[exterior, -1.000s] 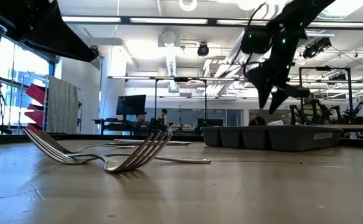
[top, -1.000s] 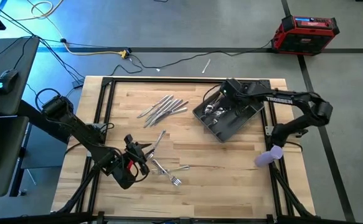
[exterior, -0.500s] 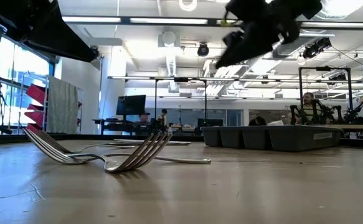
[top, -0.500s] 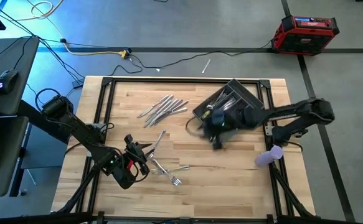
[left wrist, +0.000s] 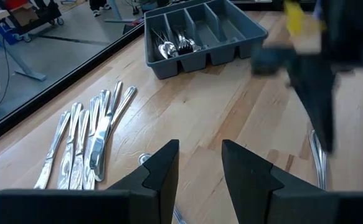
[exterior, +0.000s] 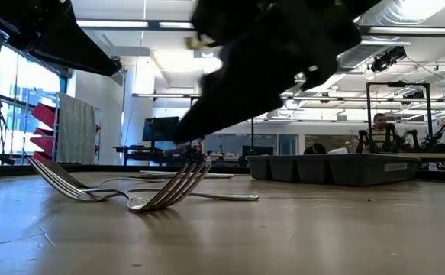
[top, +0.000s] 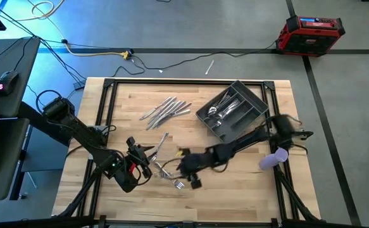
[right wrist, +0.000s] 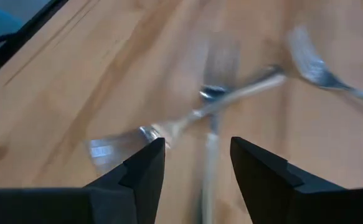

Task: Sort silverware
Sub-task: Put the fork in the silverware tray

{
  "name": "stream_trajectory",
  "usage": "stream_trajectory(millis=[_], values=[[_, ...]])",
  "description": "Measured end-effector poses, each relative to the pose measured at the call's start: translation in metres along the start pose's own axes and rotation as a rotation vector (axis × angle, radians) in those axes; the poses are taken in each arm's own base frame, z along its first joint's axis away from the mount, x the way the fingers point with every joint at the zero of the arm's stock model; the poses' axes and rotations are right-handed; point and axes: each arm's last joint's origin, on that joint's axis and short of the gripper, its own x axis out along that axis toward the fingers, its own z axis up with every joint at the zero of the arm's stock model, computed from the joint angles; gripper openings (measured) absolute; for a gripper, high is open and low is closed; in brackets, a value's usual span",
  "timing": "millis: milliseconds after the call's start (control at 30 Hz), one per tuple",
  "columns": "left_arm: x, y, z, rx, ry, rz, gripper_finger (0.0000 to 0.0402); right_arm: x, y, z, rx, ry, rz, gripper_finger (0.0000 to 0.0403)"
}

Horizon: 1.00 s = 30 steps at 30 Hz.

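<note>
we see our right gripper (top: 185,170) hanging open and empty just above the crossed forks (top: 171,175) — our left gripper (top: 143,158), also open and empty, waits beside them, knives (top: 165,110) beyond, tray (top: 231,111) farther off.

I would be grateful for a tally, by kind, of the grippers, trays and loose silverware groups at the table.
Grippers: 2, the left gripper and the right gripper
Grey tray: 1
Loose silverware groups: 2, the knife row and the fork cluster
Total: 5
</note>
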Motion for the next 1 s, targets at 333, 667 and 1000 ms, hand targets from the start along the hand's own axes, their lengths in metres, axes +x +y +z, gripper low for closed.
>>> stream_trajectory(millis=[333, 667, 1000], values=[[0.000, 0.000, 0.000, 0.002, 0.007, -0.004, 0.0104, 0.042, -0.010, 0.016, 0.086, 0.181, -0.114, 0.0169], [0.000, 0.000, 0.000, 0.002, 0.008, -0.006, 0.0103, 0.046, -0.014, 0.006, 0.108, 0.259, -0.122, 0.0100], [0.000, 0.000, 0.000, 0.001, 0.010, -0.007, 0.0103, 0.018, -0.022, 0.015, 0.098, 0.490, -0.121, 0.0004]])
